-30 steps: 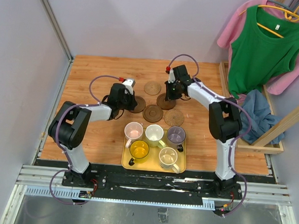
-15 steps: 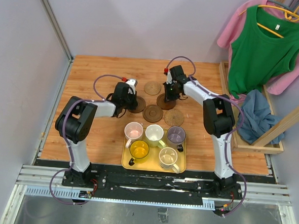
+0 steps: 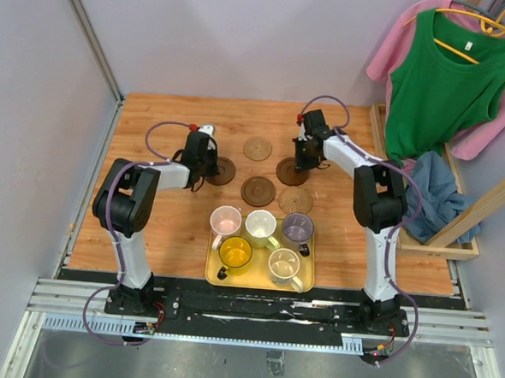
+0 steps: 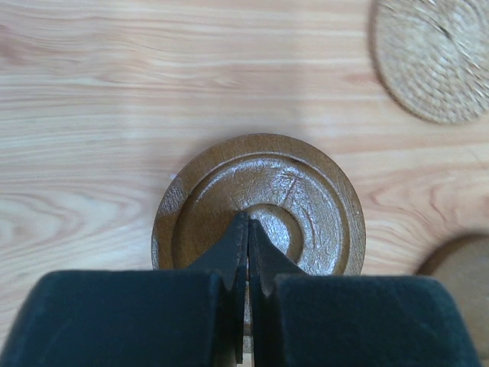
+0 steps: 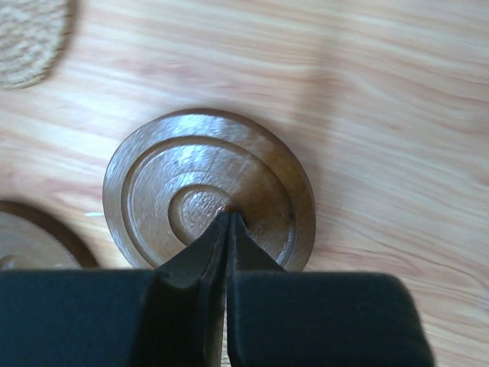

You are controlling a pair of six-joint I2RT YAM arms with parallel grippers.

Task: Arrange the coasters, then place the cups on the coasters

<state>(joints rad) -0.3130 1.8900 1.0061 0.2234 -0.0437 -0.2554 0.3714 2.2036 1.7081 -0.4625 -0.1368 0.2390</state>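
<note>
Five coasters [image 3: 258,190] lying flat on the wooden table [image 3: 147,225], faces up, and round, so no long axis to speak of. Loose cluster mid-table: three dark brown, two tan with a woven look, all apart from each other except the right dark one, which touches the nearer tan one. Just on the near side, yellow tray [image 3: 212,277] with all five cups [image 3: 260,226] upright inside, none on a coaster yet. Off the right edge, wooden rack [image 3: 483,203] with a green top [image 3: 439,80], pink top [image 3: 389,56] behind it, blue cloth [image 3: 432,196] slumped below.

Left gripper [image 4: 248,227] pinched fully shut, tips down on the middle of the left dark coaster [image 4: 306,191], gripping nothing, just touching. Right gripper [image 5: 228,219] same deal: closed tight, tips planted on the centre ring of the right dark coaster [image 5: 145,183].
</note>
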